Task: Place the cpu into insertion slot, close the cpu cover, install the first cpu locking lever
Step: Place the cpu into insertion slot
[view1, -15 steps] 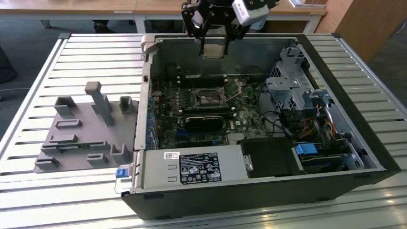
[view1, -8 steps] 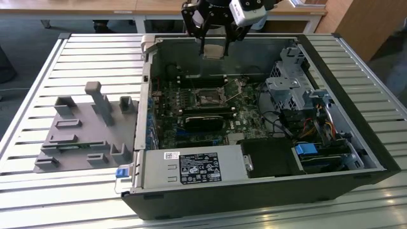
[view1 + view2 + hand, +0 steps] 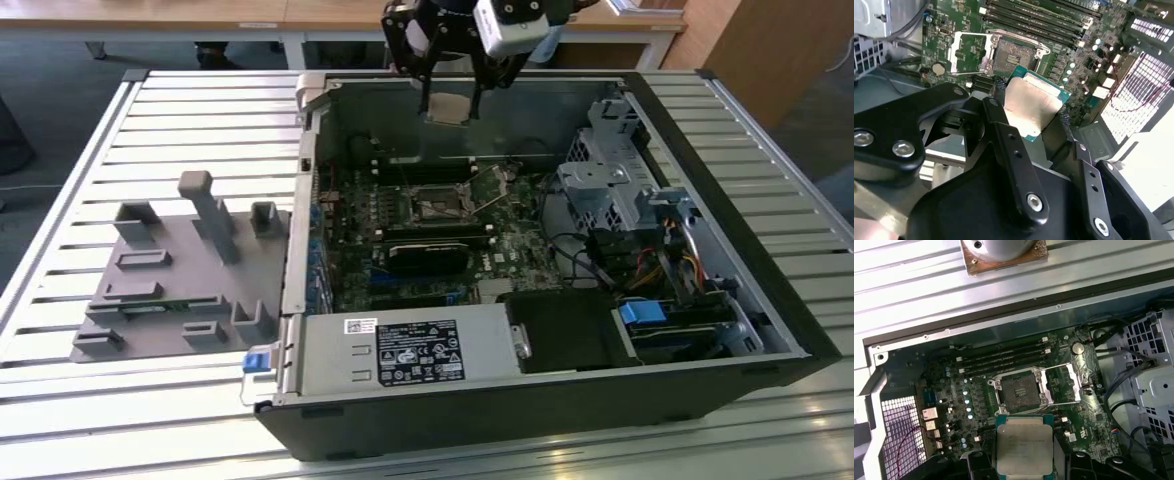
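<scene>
The hand (image 3: 451,98) is clamped on the cpu (image 3: 1024,446) by two opposite edges and holds it level above the far end of the open computer case (image 3: 534,400). The insertion slot (image 3: 1019,392) lies bare, below the hand and nearer, with the cpu cover (image 3: 1075,380) swung open beside it.

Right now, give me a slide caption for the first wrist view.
Claw holds the cpu above the motherboard; insertion slot empty, cpu cover swung open.
</scene>
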Available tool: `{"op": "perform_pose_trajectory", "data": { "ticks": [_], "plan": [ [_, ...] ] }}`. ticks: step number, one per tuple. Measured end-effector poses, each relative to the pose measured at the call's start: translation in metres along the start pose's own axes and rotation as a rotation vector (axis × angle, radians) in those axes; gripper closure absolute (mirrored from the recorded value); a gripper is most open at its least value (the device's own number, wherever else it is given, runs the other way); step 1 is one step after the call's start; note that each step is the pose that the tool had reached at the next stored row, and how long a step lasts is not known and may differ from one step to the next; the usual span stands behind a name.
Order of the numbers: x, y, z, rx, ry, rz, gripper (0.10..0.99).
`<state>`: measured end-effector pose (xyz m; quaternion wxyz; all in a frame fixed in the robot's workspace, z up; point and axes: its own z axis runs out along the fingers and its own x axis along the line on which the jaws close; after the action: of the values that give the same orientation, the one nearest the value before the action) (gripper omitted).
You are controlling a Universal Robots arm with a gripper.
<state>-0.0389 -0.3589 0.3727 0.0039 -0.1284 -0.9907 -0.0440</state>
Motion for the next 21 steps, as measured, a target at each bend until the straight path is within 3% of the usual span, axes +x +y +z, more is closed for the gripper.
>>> {"op": "perform_pose_trajectory", "data": {
  "ticks": [21],
  "plan": [
    [0.0,-0.0001,0.0009,-0.004,-0.0191,0.22,0.549]
  ]
}}
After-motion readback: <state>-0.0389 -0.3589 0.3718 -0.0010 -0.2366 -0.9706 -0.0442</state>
